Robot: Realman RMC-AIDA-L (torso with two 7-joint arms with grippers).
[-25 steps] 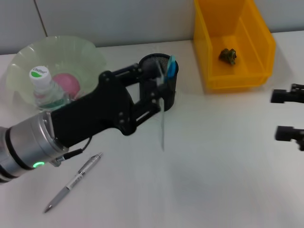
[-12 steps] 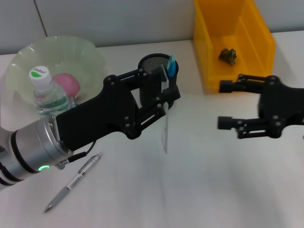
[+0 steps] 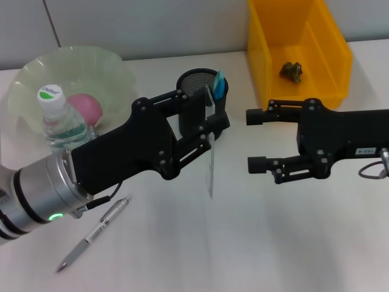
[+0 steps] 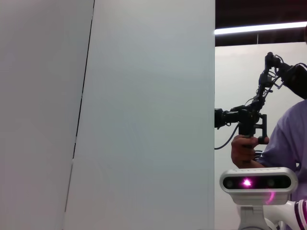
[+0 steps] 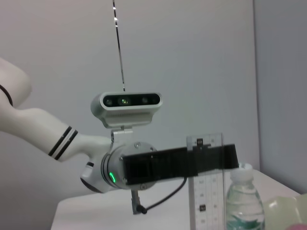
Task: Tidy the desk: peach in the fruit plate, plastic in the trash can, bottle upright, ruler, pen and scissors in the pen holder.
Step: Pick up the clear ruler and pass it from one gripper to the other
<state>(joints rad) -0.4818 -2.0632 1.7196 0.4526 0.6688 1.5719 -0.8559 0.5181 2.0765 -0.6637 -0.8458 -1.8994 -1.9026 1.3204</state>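
The clear ruler (image 3: 211,159) is held upright near its top end by the left gripper (image 3: 208,128), just in front of the pen holder (image 3: 200,85). It is judged thin, light, stiff and slippery, best pinched across its flat faces. The right gripper (image 3: 259,140) is spread open beside it, holding nothing

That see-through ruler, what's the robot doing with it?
The left end effector is shut on the clear ruler, holding it upright beside the black mesh pen holder, which already has something blue in it. The right end effector is open, reaching in toward the ruler. The peach sits in the green fruit plate, the bottle stands upright, the plastic is in the yellow bin, and the pen lies on the desk.
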